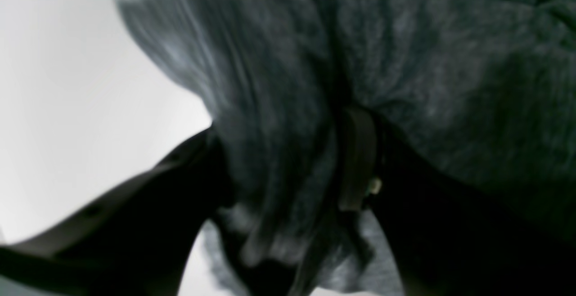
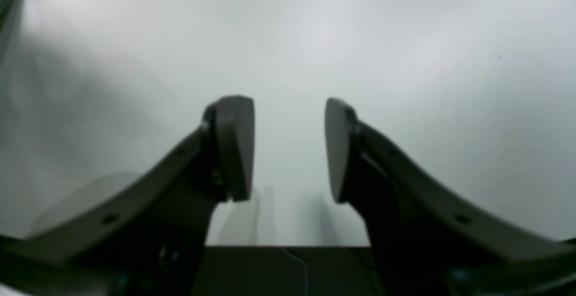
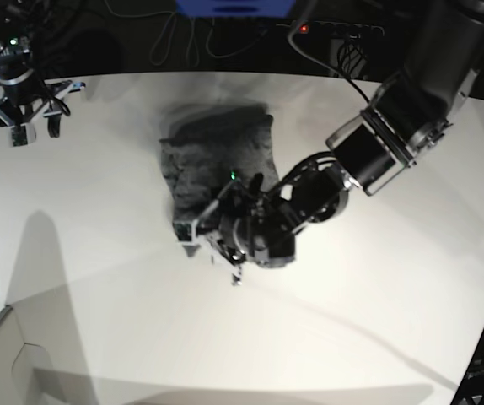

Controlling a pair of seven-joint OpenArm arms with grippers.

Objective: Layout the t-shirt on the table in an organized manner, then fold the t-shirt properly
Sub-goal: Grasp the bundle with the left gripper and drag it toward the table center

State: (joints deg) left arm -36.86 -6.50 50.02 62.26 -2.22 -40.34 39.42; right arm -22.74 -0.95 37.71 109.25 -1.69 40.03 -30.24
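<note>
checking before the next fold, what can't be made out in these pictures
- Left wrist view: motion blur and bunched t-shirt hide whether the left end effector grips cloth.
- Base view: the left arm covers the shirt's near edge; sleeves cannot be told apart.
- Right wrist view: only bare table beyond the open right end effector.

No readable text, label, brand, number or sign shows in any of the three views; the wrist views are blurred, and the base view is too coarse to make out any lettering on the equipment along its upper edge.
</note>
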